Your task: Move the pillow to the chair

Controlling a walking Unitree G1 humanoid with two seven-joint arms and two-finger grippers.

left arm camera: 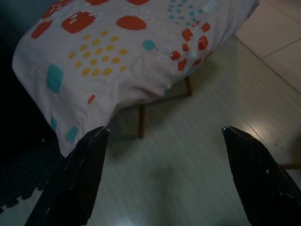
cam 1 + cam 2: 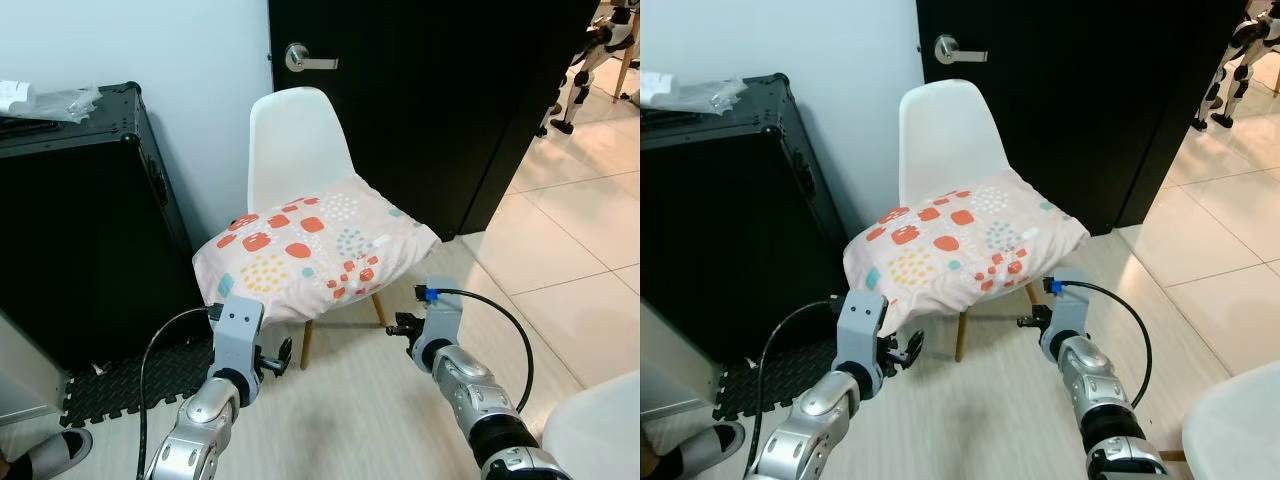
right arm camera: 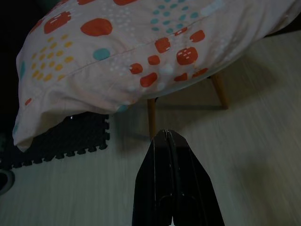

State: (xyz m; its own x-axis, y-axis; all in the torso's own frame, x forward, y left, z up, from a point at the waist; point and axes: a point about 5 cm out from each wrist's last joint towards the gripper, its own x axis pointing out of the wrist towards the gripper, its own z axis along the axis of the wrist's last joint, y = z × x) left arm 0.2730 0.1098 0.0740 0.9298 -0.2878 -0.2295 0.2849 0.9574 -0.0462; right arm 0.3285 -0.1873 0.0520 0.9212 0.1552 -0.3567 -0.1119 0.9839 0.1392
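A pale pink pillow (image 2: 315,250) with red, yellow and teal spots lies across the seat of a white chair (image 2: 297,135), overhanging the seat at front and left. Both my grippers hang low in front of the chair, below the pillow's front edge and apart from it. My left gripper (image 1: 164,129) is open, its fingers spread wide under the pillow's left corner (image 1: 70,122). My right gripper (image 3: 165,133) is shut with nothing in it, pointing toward the chair's wooden legs (image 3: 151,117). In the left eye view the left gripper (image 2: 278,357) and right gripper (image 2: 405,327) flank the chair's front.
A big black case (image 2: 80,220) stands left of the chair, with a black foam mat (image 2: 130,385) at its foot. A black door (image 2: 420,90) is behind the chair. A person's slipper (image 2: 45,455) is at bottom left, a white rounded surface (image 2: 600,420) at bottom right.
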